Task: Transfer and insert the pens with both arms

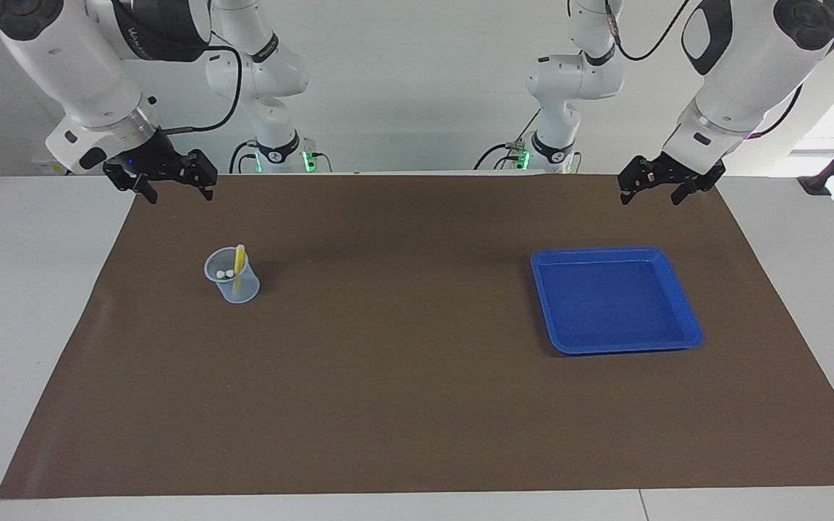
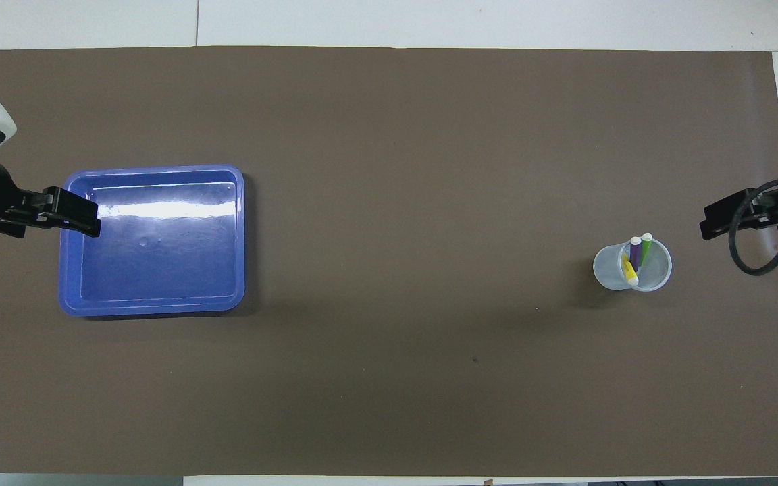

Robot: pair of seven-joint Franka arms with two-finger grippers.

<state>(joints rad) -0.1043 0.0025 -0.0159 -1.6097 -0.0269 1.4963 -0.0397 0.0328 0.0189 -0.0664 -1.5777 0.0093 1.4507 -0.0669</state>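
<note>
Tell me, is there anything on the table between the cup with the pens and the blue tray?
Nothing. Between the cup holding the pens and the blue tray lies only bare brown mat, clearest in the overhead view.

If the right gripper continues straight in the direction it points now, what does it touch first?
Probably the brown mat. The right gripper, open and empty, points down over the mat. The cup with the pens stands close by, seemingly off that line, though depth is unclear.
</note>
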